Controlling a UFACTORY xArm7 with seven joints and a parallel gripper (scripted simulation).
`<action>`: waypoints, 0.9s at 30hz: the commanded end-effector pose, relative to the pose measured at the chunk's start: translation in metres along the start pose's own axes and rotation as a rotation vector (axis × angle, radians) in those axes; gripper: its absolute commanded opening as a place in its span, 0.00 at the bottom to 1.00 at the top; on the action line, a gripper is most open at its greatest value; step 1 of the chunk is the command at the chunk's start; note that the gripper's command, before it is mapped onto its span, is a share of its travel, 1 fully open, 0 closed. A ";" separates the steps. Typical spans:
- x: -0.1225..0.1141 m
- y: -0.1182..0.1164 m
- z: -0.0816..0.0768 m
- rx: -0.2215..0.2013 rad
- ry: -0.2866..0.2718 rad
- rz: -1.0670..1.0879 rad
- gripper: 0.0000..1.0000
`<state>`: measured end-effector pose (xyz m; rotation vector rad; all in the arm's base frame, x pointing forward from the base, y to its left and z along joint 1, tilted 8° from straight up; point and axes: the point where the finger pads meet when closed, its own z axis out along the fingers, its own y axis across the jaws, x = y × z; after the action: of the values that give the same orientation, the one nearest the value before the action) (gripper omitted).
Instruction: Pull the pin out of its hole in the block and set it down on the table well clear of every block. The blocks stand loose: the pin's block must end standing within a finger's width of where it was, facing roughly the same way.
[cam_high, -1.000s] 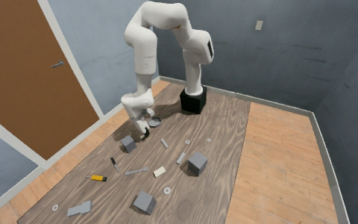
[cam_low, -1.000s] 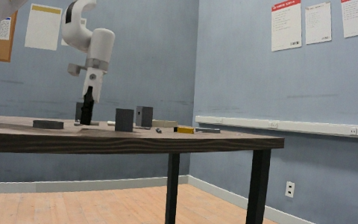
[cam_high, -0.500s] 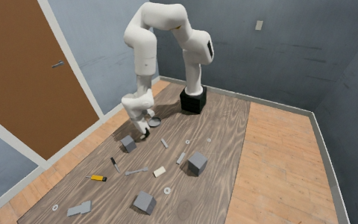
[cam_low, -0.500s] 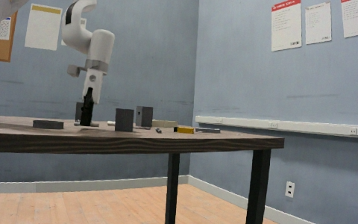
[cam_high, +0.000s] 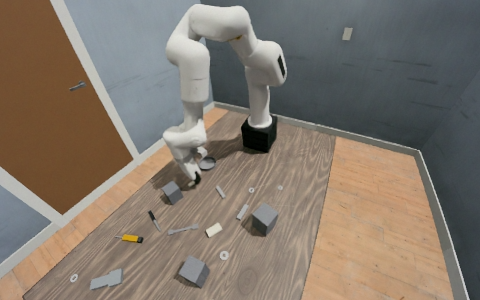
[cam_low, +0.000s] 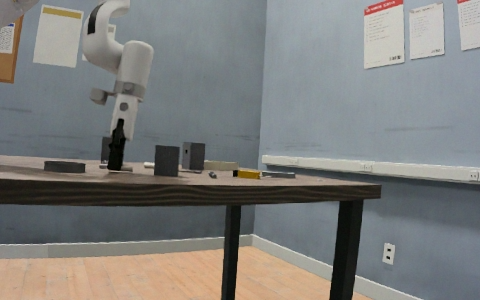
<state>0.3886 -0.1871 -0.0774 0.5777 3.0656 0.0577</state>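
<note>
My gripper [cam_high: 194, 178] points down, with its black fingers close to the table top just in front of a flat dark disc [cam_high: 207, 163]. It is shut on the pin [cam_high: 193, 183], a small pale piece that the fingers mostly hide. In the side view the gripper [cam_low: 117, 159] reaches down almost to the table surface. A grey block [cam_high: 172, 192] stands a short way to the gripper's left front, apart from it. Two more grey blocks stand further out, one at mid-right [cam_high: 264, 218] and one near the front [cam_high: 194, 270]. One block in the side view [cam_low: 193, 155] shows a small hole.
Loose items lie around the table: a short grey bar [cam_high: 220, 191], another bar [cam_high: 242, 211], a cream piece [cam_high: 213, 229], a wrench-like part [cam_high: 182, 229], a small knife with a black handle, a yellow cutter [cam_high: 132, 238], washers [cam_high: 224, 255] and a flat grey plate [cam_high: 106, 280]. The robot base [cam_high: 259, 134] stands at the back.
</note>
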 end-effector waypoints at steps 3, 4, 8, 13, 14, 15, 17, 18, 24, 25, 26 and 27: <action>-0.002 0.000 0.001 0.000 -0.004 0.000 0.00; -0.002 0.000 0.001 0.000 -0.004 0.000 0.00; -0.002 0.000 0.001 0.000 -0.004 0.000 0.00; -0.002 0.000 0.002 0.000 -0.004 0.000 0.00; -0.002 0.000 0.002 0.000 -0.004 0.000 0.00; -0.002 0.000 0.002 0.000 -0.004 0.000 0.00; -0.002 0.000 0.002 -0.001 -0.004 0.000 0.00; -0.002 0.000 0.002 -0.001 -0.004 0.000 0.00; -0.002 0.000 0.002 -0.001 -0.004 0.000 0.23; -0.002 0.000 0.002 -0.001 -0.004 0.000 0.23; -0.002 0.000 0.002 -0.001 -0.004 0.000 0.23; -0.002 0.000 0.002 -0.001 -0.004 0.000 0.23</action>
<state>0.3893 -0.1871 -0.0803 0.5777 3.0649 0.0588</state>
